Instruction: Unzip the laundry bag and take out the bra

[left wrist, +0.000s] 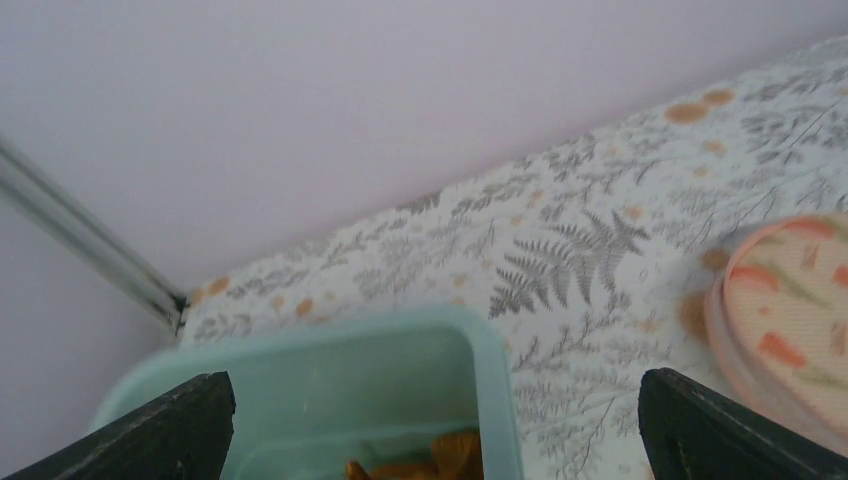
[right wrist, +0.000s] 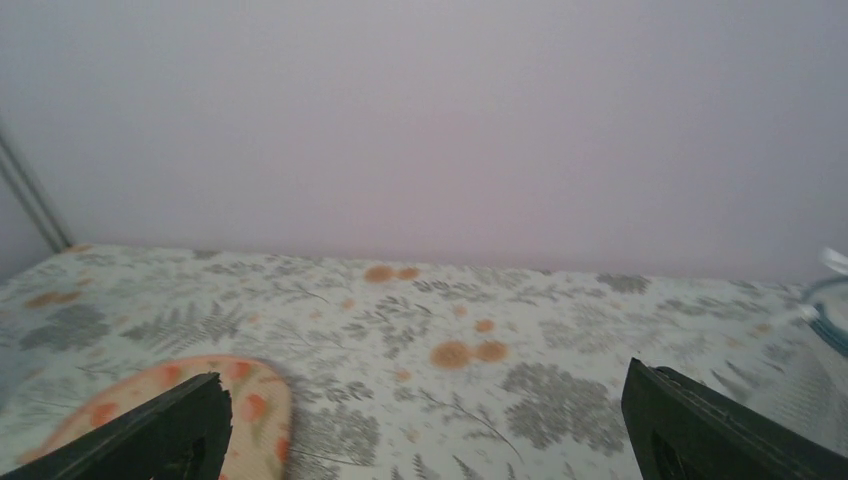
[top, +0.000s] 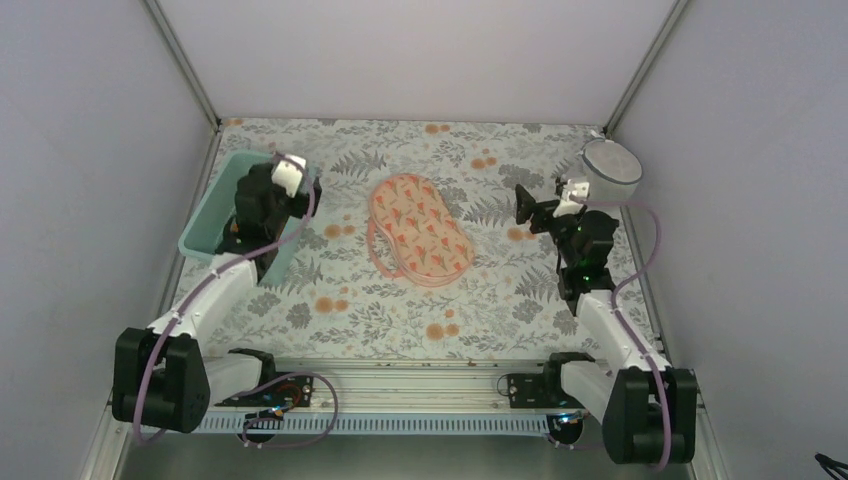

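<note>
The peach-pink printed laundry bag point(top: 420, 230) lies flat mid-table; a pink rim strip bows out along its left side. It also shows in the left wrist view point(left wrist: 790, 320) and the right wrist view point(right wrist: 150, 400). A piece of bright-orange fabric, the bra point(left wrist: 440, 460), lies inside the teal tub point(left wrist: 490, 360); in the top view my arm hides it. My left gripper point(top: 285, 200) hangs open and empty over the tub's right rim point(left wrist: 430, 430). My right gripper point(top: 530, 210) is open and empty, raised to the right of the bag point(right wrist: 425, 430).
The teal tub point(top: 215, 205) stands at the far left by the wall. A white mesh cylindrical basket point(top: 612, 170) stands in the far right corner, its edge in the right wrist view point(right wrist: 830, 310). Walls enclose three sides; a fern-print cloth covers the table.
</note>
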{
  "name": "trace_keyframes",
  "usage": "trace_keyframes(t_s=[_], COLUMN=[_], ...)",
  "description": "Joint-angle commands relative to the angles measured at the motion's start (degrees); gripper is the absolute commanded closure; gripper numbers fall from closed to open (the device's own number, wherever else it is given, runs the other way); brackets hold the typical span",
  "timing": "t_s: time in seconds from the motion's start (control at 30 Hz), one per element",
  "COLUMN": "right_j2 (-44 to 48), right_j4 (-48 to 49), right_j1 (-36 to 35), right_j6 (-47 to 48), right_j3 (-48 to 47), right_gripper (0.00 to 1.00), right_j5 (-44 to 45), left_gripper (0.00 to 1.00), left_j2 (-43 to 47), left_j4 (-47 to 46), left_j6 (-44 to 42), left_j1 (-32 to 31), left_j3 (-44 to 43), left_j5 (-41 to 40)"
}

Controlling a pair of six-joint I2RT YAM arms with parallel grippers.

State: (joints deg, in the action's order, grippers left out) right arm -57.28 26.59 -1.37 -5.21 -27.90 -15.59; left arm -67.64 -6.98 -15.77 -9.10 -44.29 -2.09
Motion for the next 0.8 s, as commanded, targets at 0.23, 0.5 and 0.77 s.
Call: trace_keyframes(t_s=[0.23, 0.5, 0.77], right_j2=[-12.76, -15.96, -25.13], right_j4=[27.91, 30.67, 39.52], right_j1=[3.48, 5.27, 5.80], right_j6=[2.37, 5.95, 7.28], right_j3=[11.43, 10.18, 12.82], right_gripper=[0.00, 0.00, 0.00], right_j5=[-1.50, -3.52, -5.82], left_gripper=[0.00, 0.00, 0.00], left_j2=[1.39, -9.65, -16.28], left_j4=[-45.74, -72.49, -79.68], left_j6=[1.92, -0.66, 1.78], left_j1=[0.49, 0.64, 2.30], left_j3=[30.92, 40.15, 40.96], left_j5=[1.95, 1.47, -0.22])
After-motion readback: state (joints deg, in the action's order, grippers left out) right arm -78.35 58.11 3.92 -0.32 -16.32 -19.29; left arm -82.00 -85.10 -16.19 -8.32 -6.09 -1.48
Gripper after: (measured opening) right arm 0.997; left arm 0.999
